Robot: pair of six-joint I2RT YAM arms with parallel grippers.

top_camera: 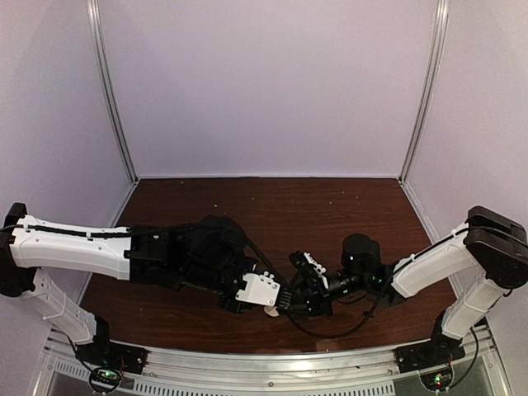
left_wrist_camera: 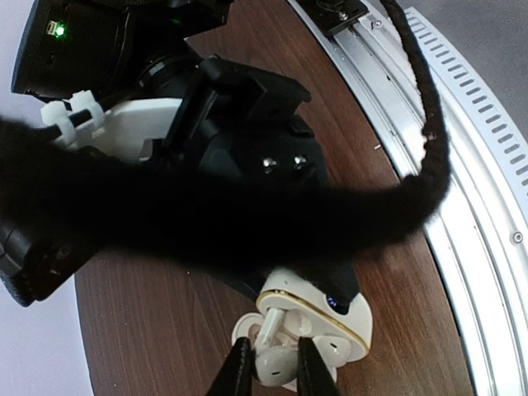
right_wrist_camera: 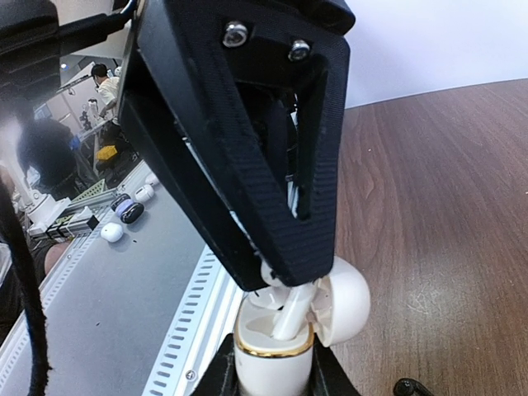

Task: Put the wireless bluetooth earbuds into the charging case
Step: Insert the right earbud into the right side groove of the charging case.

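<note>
My right gripper is shut on the body of a white charging case with a gold rim, its lid hinged open. My left gripper is shut on a glossy white earbud, whose stem points down into the case. A second white earbud lies in the case beside it. In the top view the left gripper and the right gripper meet near the table's front edge. A black earbud shows on the table.
A blurred black cable crosses the left wrist view in front of the right arm. The metal front rail runs close beside the case. Brown table extends behind. Small cases lie on a grey bench beyond the rail.
</note>
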